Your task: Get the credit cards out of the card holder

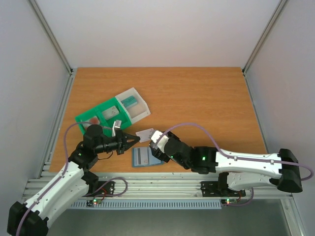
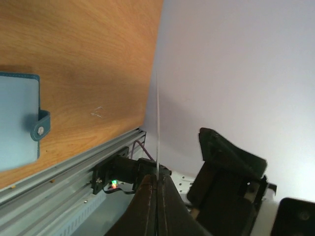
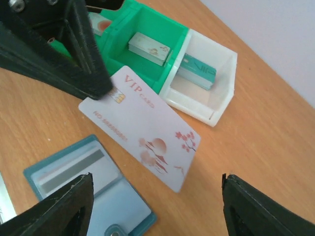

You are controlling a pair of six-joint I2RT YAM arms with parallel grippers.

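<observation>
Up and left of the open slate-blue bifold card holder (image 1: 146, 157) sits a green-and-clear plastic compartment tray (image 1: 112, 114) (a teal card (image 3: 197, 73) lies in its clear bin). Just beyond the holder's left end, the left gripper (image 1: 136, 140) is pressed together on a corner of a whitish credit card (image 3: 142, 132) with red blossom marks, between holder and tray. Over the holder's right end, above the wooden surface (image 1: 197, 98), the right gripper (image 3: 156, 183) stands spread, gripping nothing.

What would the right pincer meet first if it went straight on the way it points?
Probably the credit card, held by the left pincer just ahead of the open right pincer, though depth is unclear.
</observation>
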